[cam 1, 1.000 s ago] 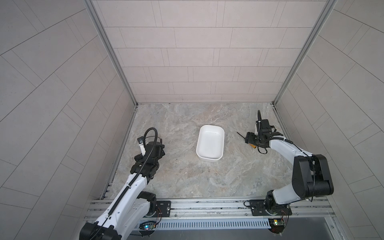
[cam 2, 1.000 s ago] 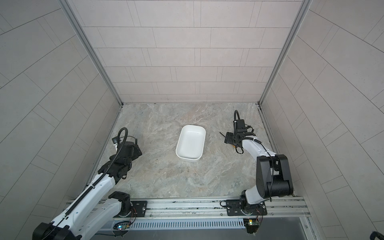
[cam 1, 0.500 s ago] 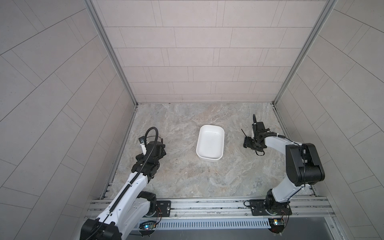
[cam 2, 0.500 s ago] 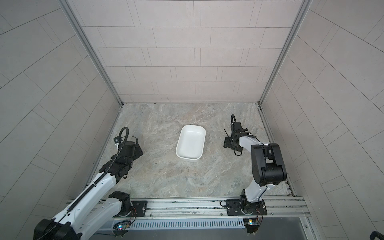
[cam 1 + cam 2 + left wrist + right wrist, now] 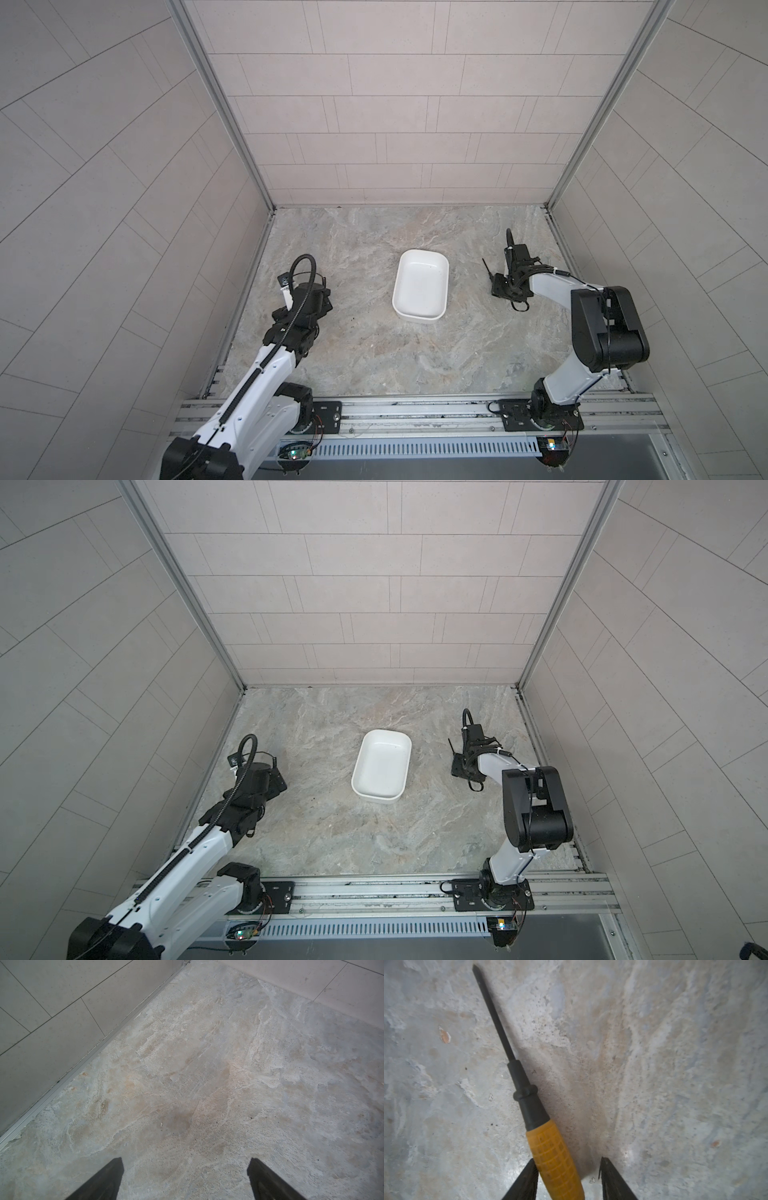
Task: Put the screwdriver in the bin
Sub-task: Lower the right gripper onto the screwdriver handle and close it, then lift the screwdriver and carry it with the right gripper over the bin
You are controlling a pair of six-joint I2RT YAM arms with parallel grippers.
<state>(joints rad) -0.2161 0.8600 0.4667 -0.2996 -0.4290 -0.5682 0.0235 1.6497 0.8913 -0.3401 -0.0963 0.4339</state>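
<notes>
I'm seeing R gripper (image 5: 568,1159) straddling screwdriver (image 5: 527,1103) handle, right of bin (image 5: 420,291), jaws apart, one finger touching; L gripper (image 5: 185,1159) jaws gaping.

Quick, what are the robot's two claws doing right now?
Left gripper: open, holding nothing.
Right gripper: open, its fingers either side of the screwdriver handle, one touching it, not clamped yet.
</notes>
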